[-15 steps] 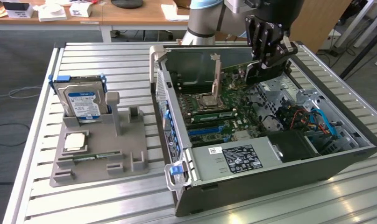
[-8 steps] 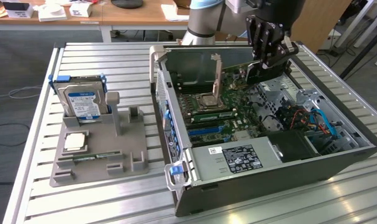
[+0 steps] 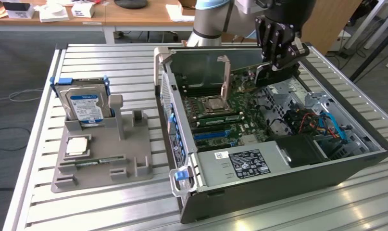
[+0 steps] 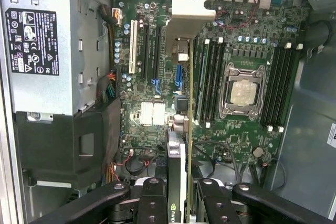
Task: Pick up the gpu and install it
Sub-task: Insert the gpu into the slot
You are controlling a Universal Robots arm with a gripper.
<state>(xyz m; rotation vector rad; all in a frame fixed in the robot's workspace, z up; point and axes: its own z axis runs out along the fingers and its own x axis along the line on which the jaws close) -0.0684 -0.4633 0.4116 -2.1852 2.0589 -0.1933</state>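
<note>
One gpu (image 4: 177,169) is gripped by the claw (image 4: 179,207), at the case's (image 3: 277,192) 1 o'clock in the exterior view, and is best kept straight.

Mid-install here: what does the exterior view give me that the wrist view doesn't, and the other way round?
Exterior view: the slatted table, and the grey holder on it with the hard drive standing upright. Wrist view: the grip itself, the gpu edge-on between the fingers, its pale bracket toward the vented rear wall. Both: the gripper, the open case, the motherboard, the processor socket and the labelled power supply.
</note>
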